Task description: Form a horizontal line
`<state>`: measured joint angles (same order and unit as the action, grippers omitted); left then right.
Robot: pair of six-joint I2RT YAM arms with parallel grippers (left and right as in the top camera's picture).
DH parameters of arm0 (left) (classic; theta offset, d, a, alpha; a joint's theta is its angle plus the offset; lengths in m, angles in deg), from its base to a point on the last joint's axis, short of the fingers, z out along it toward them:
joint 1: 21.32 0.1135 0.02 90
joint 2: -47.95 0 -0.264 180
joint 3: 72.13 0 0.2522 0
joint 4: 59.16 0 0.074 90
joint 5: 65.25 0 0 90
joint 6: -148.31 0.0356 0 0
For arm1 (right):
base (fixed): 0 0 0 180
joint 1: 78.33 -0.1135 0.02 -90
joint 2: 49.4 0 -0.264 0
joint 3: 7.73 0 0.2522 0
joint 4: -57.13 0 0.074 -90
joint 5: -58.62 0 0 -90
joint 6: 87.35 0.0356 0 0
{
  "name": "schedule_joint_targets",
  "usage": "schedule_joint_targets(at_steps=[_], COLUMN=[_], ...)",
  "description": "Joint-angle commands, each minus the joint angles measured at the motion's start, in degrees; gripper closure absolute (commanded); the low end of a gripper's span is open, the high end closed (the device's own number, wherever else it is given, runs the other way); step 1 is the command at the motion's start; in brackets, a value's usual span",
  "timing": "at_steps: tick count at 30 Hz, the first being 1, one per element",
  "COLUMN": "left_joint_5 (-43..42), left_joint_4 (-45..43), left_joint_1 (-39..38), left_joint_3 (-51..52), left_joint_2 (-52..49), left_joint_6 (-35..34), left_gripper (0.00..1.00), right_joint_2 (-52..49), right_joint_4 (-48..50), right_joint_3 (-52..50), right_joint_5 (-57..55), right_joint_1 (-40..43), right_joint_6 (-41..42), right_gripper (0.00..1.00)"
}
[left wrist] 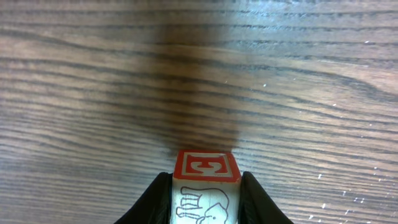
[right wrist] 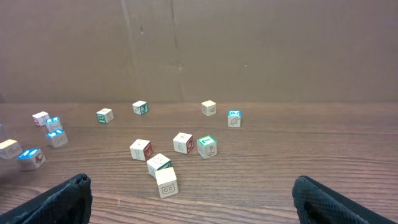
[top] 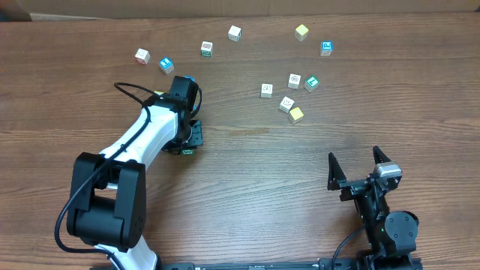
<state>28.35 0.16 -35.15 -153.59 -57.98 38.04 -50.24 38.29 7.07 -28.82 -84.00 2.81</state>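
No row of four cubes shows in any view; the small cubes lie scattered. My left gripper [top: 186, 142] [left wrist: 206, 179] is shut on a cube [left wrist: 206, 186] with a red letter face and an elephant drawing, held just above the wood. A loose cluster of cubes [top: 294, 79] sits at centre right, with a pale yellow cube [top: 296, 114] [right wrist: 166, 181] at its near end. A blue-faced cube [top: 326, 48] [right wrist: 234, 117] and another yellow cube [top: 301, 31] lie at the back. My right gripper [top: 356, 166] [right wrist: 193, 202] is open and empty at the front right.
More cubes lie at the back left: a white one [top: 142, 55], a blue one [top: 166, 64], a green-marked one [top: 207, 49] and a white one [top: 235, 33]. The left arm [top: 142, 139] stretches across the left side. A brown wall [right wrist: 199, 43] stands behind the table.
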Motion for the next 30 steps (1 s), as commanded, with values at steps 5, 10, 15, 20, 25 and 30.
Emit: schedule_joint_targets(at_steps=[5,10,15,20,25,30], left_joint_5=[-0.61,-0.63,-0.63,-0.63,-0.61,-0.02], left_joint_4=[-0.37,-0.15,0.28,0.31,0.26,-0.74], left_joint_1=[-0.02,-0.02,-0.02,-0.02,-0.02,0.09], left_joint_3=[0.09,0.11,0.11,0.11,0.11,0.09], left_joint_2=[-2.38,-2.38,-2.38,-2.40,-2.40,-2.38], left_joint_6=[2.54,2.51,2.49,2.49,2.49,2.49], left_gripper=[0.64,0.57,0.69,0.75,0.29,0.24], right_joint_2=[0.68,0.68,0.68,0.68,0.68,0.68], right_joint_4=[0.42,0.42,0.39,0.42,0.42,0.42], right_joint_3=[-0.59,-0.59,-0.59,-0.59,-0.59,-0.59], right_joint_5=[-0.28,-0.28,-0.28,-0.28,-0.28,-0.28], right_joint_1=[-0.39,-0.39,-0.39,-0.39,-0.39,-0.39], right_joint_6=[-0.24,-0.24,-0.24,-0.24,-0.24,-0.24], right_gripper=[0.00,0.00,0.00,0.00,0.00,0.00])
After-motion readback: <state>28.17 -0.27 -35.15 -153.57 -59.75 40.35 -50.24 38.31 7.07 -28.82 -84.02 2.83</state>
